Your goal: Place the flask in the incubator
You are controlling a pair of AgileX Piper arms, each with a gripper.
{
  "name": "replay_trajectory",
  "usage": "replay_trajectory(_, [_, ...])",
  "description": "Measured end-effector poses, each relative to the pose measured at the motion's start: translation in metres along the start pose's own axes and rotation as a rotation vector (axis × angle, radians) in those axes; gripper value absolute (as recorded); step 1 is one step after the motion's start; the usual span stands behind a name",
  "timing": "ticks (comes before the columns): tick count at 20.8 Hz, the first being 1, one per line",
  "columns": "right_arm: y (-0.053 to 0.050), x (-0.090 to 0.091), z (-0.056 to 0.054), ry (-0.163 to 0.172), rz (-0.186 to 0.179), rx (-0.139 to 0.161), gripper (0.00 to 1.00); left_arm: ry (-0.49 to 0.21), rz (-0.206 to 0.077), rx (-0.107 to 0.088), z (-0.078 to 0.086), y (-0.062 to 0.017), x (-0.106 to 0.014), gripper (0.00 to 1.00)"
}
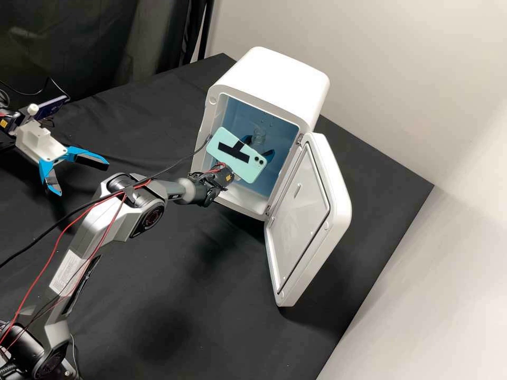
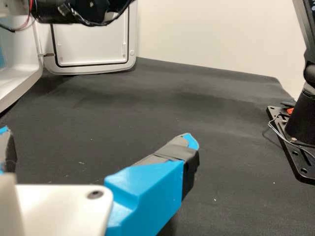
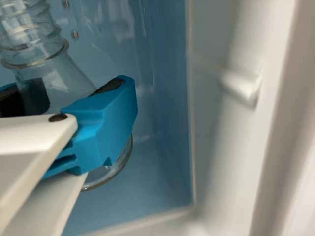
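A clear glass flask stands upright inside the blue chamber of the white incubator, whose door hangs open to the right. My right gripper is inside the chamber, shut on the flask. One blue finger presses against its body, and its round base sits just above or on the blue floor. My left gripper hovers open over the bench at the far left, nothing between its fingers.
A mint-green phone taped to the right wrist hides part of the chamber. The right arm's base stands on the black bench. The incubator's white inner wall lies close beside the right gripper.
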Motion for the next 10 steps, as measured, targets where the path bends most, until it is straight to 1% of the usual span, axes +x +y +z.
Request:
replay_trajectory(1, [-0.004, 0.001, 0.003, -0.009, -0.008, 0.002, 0.0, 0.005, 0.0, 0.006, -0.001, -0.0001, 0.0, 1.0])
replay_trajectory(2, [-0.009, 0.001, 0.004, -0.011, -0.017, 0.0, 0.0, 0.006, -0.003, 0.004, -0.001, -0.0005, 0.0, 1.0])
replay_trajectory(3, [-0.015, 0.002, 0.006, -0.019, -0.033, -0.006, 0.0, 0.006, -0.003, 0.004, -0.001, -0.0005, 0.0, 1.0])
replay_trajectory(4, [-0.02, 0.002, 0.005, -0.02, -0.043, -0.011, 0.0, 0.006, -0.003, 0.004, -0.001, -0.0005, 0.0, 1.0])
replay_trajectory(5, [-0.022, 0.003, 0.006, -0.022, -0.05, -0.016, 0.0, 0.006, -0.003, 0.009, -0.001, -0.0005, 0.0, 1.0])
replay_trajectory(8, [-0.027, 0.003, 0.007, -0.024, -0.059, -0.018, 0.0, 0.006, -0.003, 0.011, -0.001, -0.0005, 0.0, 1.0])
replay_trajectory(10, [-0.028, 0.003, 0.008, -0.027, -0.061, -0.018, 0.0, 0.006, -0.003, 0.011, -0.001, -0.0005, 0.0, 1.0])
